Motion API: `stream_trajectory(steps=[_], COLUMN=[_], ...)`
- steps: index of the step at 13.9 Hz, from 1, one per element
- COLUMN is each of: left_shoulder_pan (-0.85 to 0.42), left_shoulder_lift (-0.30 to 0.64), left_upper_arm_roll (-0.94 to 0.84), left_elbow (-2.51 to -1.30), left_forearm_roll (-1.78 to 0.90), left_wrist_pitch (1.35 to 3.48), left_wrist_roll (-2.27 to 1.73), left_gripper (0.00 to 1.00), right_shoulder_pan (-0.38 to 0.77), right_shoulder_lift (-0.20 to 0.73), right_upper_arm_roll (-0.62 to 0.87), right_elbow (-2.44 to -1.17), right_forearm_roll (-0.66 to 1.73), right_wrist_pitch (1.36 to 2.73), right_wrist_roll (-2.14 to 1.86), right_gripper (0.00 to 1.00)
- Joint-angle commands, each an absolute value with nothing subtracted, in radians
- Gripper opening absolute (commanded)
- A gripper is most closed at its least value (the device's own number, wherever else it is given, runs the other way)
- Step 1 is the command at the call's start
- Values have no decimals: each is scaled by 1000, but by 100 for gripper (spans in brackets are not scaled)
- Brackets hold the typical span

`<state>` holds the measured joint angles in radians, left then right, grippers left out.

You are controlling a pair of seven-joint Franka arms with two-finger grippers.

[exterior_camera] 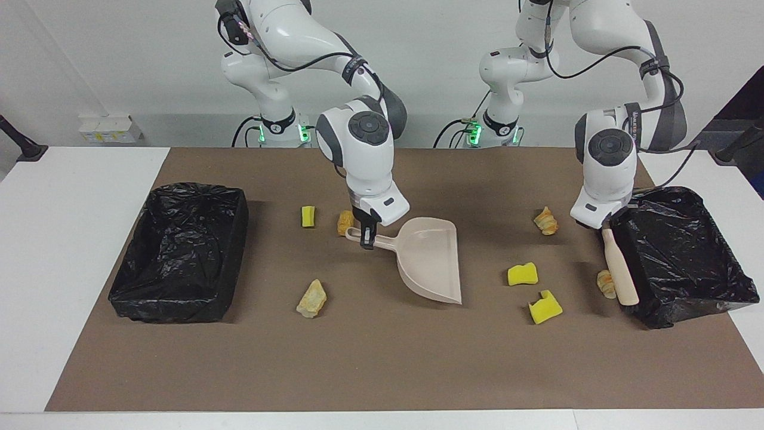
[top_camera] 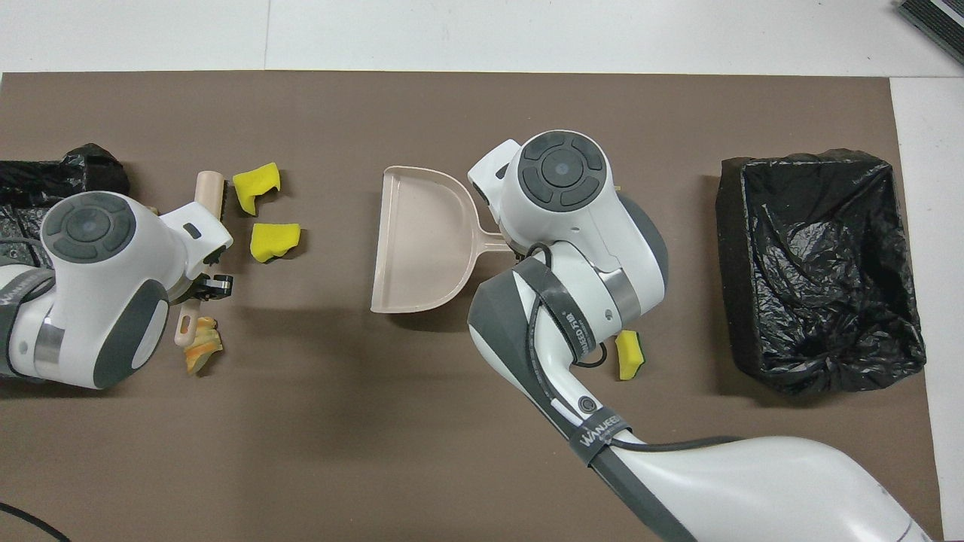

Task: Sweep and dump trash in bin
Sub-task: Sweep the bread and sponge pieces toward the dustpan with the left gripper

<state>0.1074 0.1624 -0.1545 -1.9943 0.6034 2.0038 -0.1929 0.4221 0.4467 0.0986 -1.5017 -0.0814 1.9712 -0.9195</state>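
Holding the dustpan point(exterior_camera: 431, 261) by its handle, right gripper point(exterior_camera: 368, 234) clamped, pan flat mid-table. Left gripper point(exterior_camera: 601, 226) closed on the hand brush point(exterior_camera: 619, 267), which hangs beside the bin point(exterior_camera: 686, 251) at the left arm's end. Trash scattered: two yellow sponge chunks point(exterior_camera: 522, 273) between pan and brush, an orange lump point(exterior_camera: 605, 283) just beside the brush, another lump point(exterior_camera: 545, 220) nearer the robots; three more pieces point(exterior_camera: 312, 298) toward the right arm's end. Risk, as I judge it: light sponge bounces off the bristles past the pan's lip; brush may snag the bin liner.
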Motion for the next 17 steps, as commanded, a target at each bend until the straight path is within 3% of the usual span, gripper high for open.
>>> stream_trajectory(steps=[1,4,8,10,13,17], left_shoulder_pan=[135,158,131,51,32,159], left_shoulder_lift=[187,173,178,176,175,189], left_upper_arm_roll=[-163,-164,-173,-170,-167,-161], left_elbow=[-1980,-2052,-2049,-2025,-1904,-1867], left_forearm_roll=[649,563,399,358,342,338], left_wrist_pitch=[2020,2136,2137,2071,1921,2027], left_wrist_roll=[-190,-181,-144,-159,-146,-48], left_gripper=[0,0,0,0,0,0], right_shoulder_pan=[408,410,408,408,410,419], right_shoulder_lift=[434,443,442,442,437,425], right_upper_arm_roll=[106,106,106,106,106,106], right_elbow=[-1535,-1539,-1540,-1540,-1546,-1565], right_forearm_roll=[-52,-48,-44,-44,-46,-51], right_wrist_pitch=[2020,2045,2034,2034,2031,2028], right_wrist_roll=[-934,-943,-956,-957,-991,-997], right_gripper=[0,0,0,0,0,0])
